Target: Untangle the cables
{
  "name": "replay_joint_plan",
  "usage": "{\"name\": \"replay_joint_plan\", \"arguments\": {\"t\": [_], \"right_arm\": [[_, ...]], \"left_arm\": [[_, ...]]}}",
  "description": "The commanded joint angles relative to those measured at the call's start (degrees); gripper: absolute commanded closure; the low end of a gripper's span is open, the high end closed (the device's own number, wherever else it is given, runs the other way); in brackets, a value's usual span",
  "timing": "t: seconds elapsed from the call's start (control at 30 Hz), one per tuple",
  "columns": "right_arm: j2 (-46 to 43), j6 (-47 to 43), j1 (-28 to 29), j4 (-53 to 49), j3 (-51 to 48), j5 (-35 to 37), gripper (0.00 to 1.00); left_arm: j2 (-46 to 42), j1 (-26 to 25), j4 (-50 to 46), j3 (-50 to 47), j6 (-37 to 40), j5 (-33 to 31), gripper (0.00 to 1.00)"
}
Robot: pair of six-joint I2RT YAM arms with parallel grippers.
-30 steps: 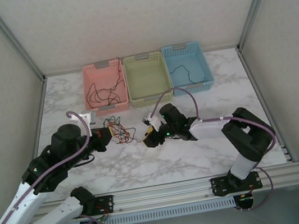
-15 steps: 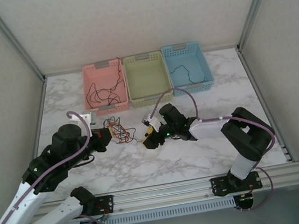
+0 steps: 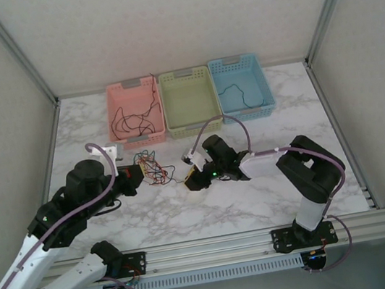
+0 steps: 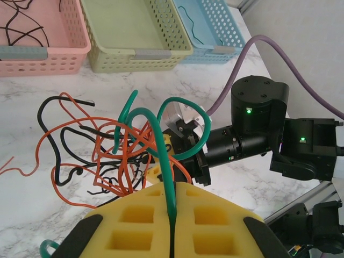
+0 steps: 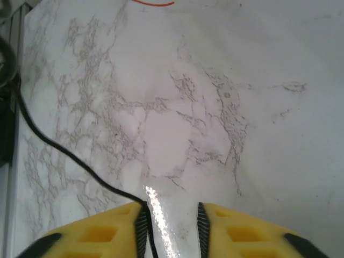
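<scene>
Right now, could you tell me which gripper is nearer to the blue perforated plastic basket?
Right. The right gripper sits near-left of the blue perforated plastic basket; the left gripper is farther left, at the tangle of thin wires.

The tabletop (image 3: 259,192) looks smooth, faintly glossy and marble-patterned, the baskets (image 3: 191,123) perforated matt plastic, the cables (image 4: 159,145) smooth and glossy-sheathed, the left claw (image 4: 173,188) pads (image 4: 107,217) matt, moulded yellow with rectangular recesses.
</scene>
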Motion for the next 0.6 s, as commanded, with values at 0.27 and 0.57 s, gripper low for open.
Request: {"name": "replay_joint_plan", "arguments": {"t": [0.27, 0.57], "right_arm": [[-11.23, 1.05, -2.11, -0.65, -2.74, 8.85, 1.00], [-33.00, 5.40, -8.36, -11.88, 0.51, 14.56, 1.00]], "left_arm": [[-3.83, 0.43, -4.83, 1.30, -0.69, -11.16, 1.00], [-6.83, 0.42, -8.28, 1.59, -0.54, -16.40, 1.00]]}}
